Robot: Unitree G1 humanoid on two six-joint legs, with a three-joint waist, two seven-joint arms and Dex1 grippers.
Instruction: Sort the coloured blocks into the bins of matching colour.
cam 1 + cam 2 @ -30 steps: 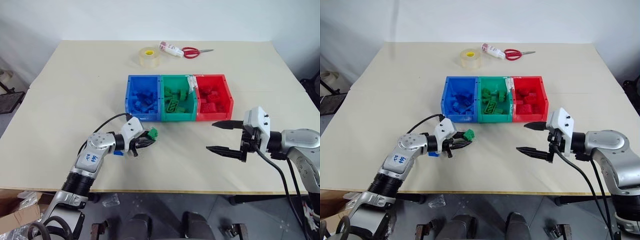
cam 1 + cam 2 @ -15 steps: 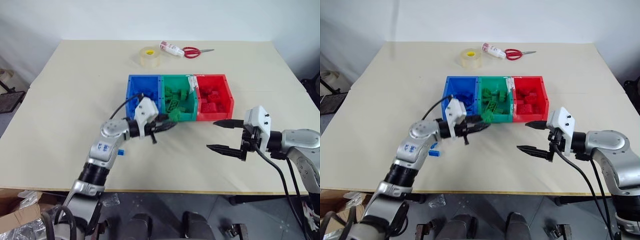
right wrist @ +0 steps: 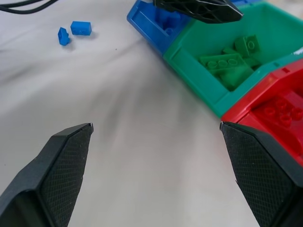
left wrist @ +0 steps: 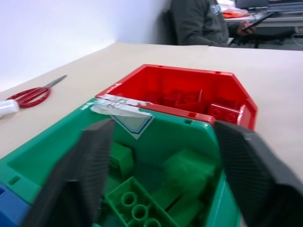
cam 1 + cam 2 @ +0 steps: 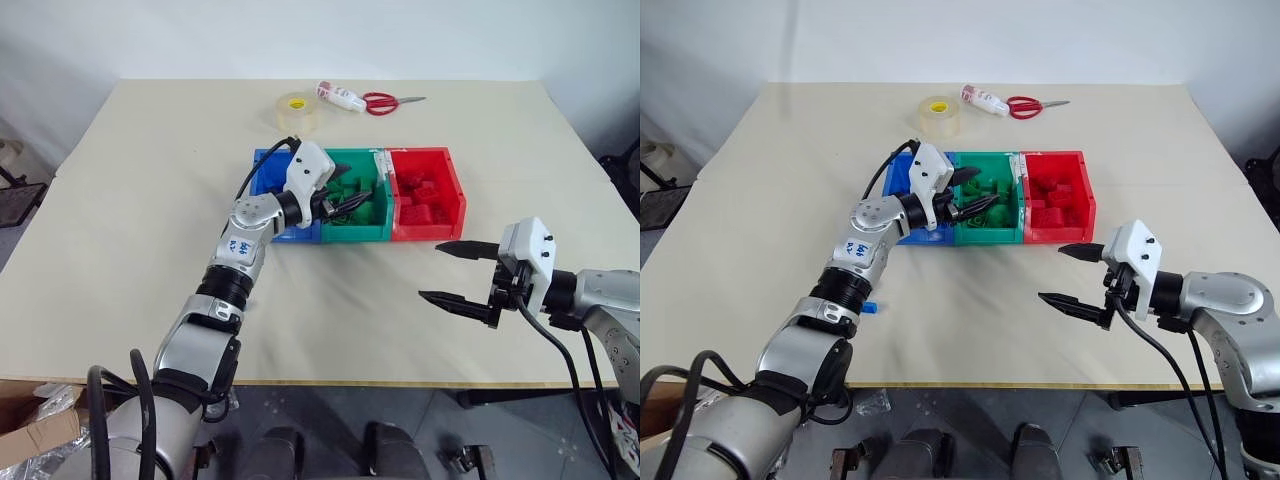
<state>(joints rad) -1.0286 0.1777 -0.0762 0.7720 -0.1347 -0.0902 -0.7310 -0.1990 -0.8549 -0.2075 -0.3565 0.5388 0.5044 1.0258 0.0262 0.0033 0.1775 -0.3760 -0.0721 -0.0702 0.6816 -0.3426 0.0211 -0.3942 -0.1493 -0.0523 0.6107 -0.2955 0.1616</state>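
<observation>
Two blue blocks [image 3: 75, 32] loose, scissors [image 5: 383, 101], tape roll [image 5: 298, 108] behind bins [image 5: 355, 228]

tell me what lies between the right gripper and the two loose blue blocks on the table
Nothing but bare tabletop. In the right wrist view the right gripper stands open, and the two blue blocks lie beyond it with plain table surface in between.

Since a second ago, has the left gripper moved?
Yes. The left gripper has travelled from the bare table in front of the bins up over the green bin, away from the table's near edge.
</observation>
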